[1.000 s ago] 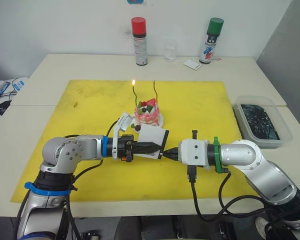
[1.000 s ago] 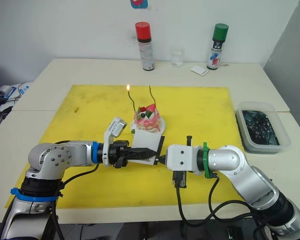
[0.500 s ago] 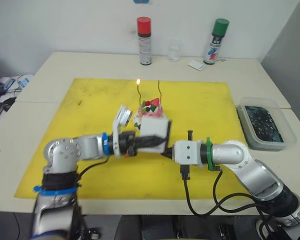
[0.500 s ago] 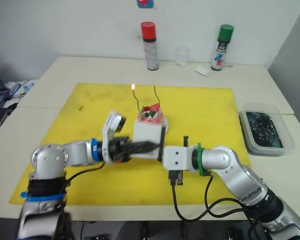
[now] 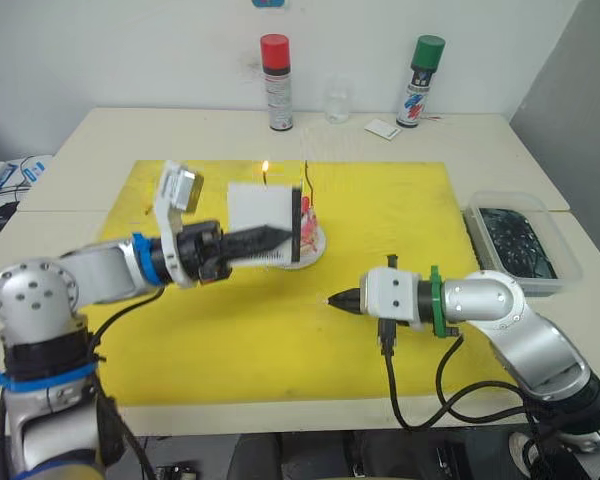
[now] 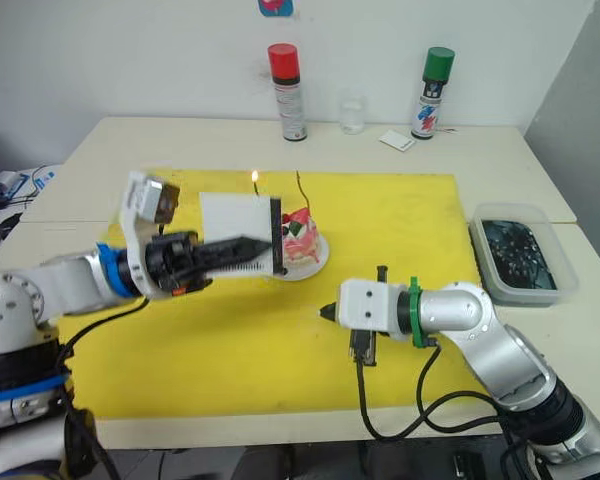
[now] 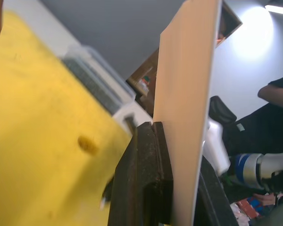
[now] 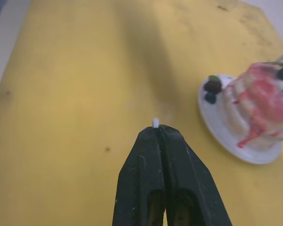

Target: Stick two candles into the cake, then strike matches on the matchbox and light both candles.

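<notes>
Nearest the robot, the right gripper point(image 6: 323, 313) lies low over the yellow mat point(image 5: 400, 215), pointing left, fingers pressed together on a small pale tip that shows between them in the right wrist view; most likely a match point(image 8: 155, 122), though too little protrudes to confirm.

Further out and to the left, the left gripper point(image 6: 264, 241) is raised above the mat, pinching the matchbox point(image 6: 236, 223) on edge. The box stands nearly upright, its dark striking strip point(image 6: 274, 234) on the right edge, facing the cake.

The governing relation: the strip lies up, far and to the left of the right gripper's tip, with clear mat between them. The right arm must rise and travel far-left to meet it, or the left must bring the box down.

Just beyond the box sits the cake point(image 6: 302, 234) on its plate point(image 6: 310, 266). Two candles stand in it: the left candle point(image 5: 265, 172) carries a flame, the right candle point(image 6: 301, 186) is unlit. In my judgement, one lighting remains.
</notes>
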Tool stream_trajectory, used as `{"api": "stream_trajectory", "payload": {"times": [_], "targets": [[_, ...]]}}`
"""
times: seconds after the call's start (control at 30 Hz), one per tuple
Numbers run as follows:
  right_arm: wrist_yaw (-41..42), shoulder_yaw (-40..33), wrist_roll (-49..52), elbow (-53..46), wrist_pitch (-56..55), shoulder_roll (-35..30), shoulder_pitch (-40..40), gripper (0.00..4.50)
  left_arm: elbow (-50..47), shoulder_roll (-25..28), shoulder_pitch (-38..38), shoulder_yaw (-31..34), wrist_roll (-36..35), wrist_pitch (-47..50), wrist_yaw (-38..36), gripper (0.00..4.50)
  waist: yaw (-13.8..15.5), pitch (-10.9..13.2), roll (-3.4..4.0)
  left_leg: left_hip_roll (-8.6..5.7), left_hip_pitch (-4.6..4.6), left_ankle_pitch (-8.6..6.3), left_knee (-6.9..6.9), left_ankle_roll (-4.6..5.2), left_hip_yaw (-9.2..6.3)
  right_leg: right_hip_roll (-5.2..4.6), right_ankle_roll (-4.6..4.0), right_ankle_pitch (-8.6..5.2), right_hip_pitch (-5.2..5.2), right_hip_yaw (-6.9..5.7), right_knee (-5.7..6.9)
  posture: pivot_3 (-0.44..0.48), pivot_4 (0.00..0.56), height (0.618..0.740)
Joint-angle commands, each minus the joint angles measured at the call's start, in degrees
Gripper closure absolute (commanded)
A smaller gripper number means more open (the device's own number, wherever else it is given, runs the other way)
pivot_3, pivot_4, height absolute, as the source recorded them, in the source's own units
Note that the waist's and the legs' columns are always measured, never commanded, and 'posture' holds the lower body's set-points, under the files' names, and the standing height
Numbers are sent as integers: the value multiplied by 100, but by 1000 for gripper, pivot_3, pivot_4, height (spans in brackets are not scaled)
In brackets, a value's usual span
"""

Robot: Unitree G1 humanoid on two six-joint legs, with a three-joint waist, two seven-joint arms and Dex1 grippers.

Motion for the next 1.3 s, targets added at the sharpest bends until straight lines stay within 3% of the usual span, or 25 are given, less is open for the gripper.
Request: {"api": "stream_trajectory", "payload": {"times": [0.03, 0.3, 0.47, 0.87, 1.3], "targets": [[-102, -316, 133, -179, 146, 12, -273, 4474, -94, 265, 342, 48, 208, -171, -216, 4500, 14, 0, 0, 0, 0, 0, 0, 0, 0, 0, 0, 0, -1, 0, -1, 0, 150, 740], [-245, -362, 82, 153, 63, 149, -770, 4474, -240, 641, 1233, -195, 1001, -402, -934, 4500, 22, 0, 0, 0, 0, 0, -3, 0, 13, -1, -3, -2, -7, 8, -4, 0, 150, 740], [-460, -321, -197, 901, -282, 441, -1509, 4474, -519, 629, 1576, -535, 1396, -599, -1331, 4500, 17, 1, 2, 1, 0, 0, -4, 0, 19, -1, -4, -1, -10, 12, -3, 0, 150, 740], [-1061, -196, -1025, 2870, -1728, 1161, -2601, 4474, -587, 396, 1504, -958, 1803, -854, -1654, 4500, 21, 1, 2, 2, -4, -1, -12, 1, 18, 1, -36, 11, -14, 8, -5, 0, 150, 740], [-1045, -276, -1289, 3436, -2298, 1272, -2823, 4474, -651, 222, 1514, -1001, 1843, -904, -1637, 4500, 20, 2, 3, 2, -5, -1, -12, 1, 18, 0, -37, 12, -14, 8, -4, 0, 150, 740]]}}
